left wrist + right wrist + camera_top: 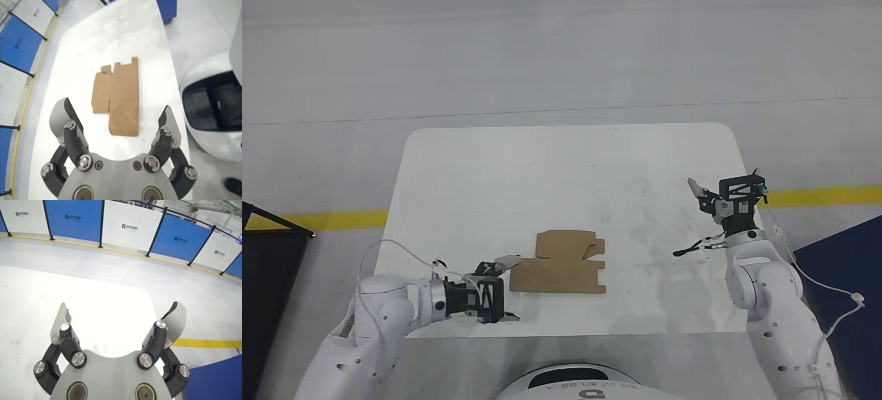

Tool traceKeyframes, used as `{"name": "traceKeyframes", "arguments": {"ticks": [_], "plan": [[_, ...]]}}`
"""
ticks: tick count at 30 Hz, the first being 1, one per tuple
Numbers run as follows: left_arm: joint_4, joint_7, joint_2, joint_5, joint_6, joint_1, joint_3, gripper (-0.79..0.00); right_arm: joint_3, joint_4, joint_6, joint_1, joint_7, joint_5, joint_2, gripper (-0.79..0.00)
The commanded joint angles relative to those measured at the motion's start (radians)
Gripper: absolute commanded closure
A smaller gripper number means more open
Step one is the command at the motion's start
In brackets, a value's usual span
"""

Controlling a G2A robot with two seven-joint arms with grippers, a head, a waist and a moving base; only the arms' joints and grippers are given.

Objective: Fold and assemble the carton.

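Carton [564, 262] lies flat on the surface [492, 170], no fold begun. My left tool [505, 290], wide, sits just left of it; my right tool [719, 179], wide, well apart.

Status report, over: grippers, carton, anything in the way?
Left gripper: jaws open, empty, just short of carton. Right gripper: jaws open, empty, over table right edge. Carton flat, unfolded. Nothing blocks it.
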Motion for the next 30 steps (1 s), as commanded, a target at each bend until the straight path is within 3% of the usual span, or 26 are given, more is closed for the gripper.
{"name": "traceKeyframes", "arguments": {"ticks": [1, 11, 16, 30], "plan": [[-0.01, -0.041, 0.008, 0.055, 0.001, 0.023, -0.006, -0.785, 0.0, 0.0, 0.0, 0.0, 0.0, 0.0, 0.0, -0.785], [-0.038, -0.11, 0.021, 0.087, 0.065, 0.063, 0.009, -0.785, 0.0, 0.0, 0.0, 0.0, 0.0, 0.0, 0.0, -0.785], [0.002, -0.141, 0.024, 0.117, 0.096, 0.021, 0.059, -0.785, 0.0, 0.0, 0.0, 0.0, 0.0, 0.0, 0.0, -0.785], [0.081, -0.22, 0.019, 0.121, 0.092, -0.117, 0.219, -0.613, 0.0, 0.0, 0.0, 0.0, 0.0, 0.0, 0.0, -0.785]]}}
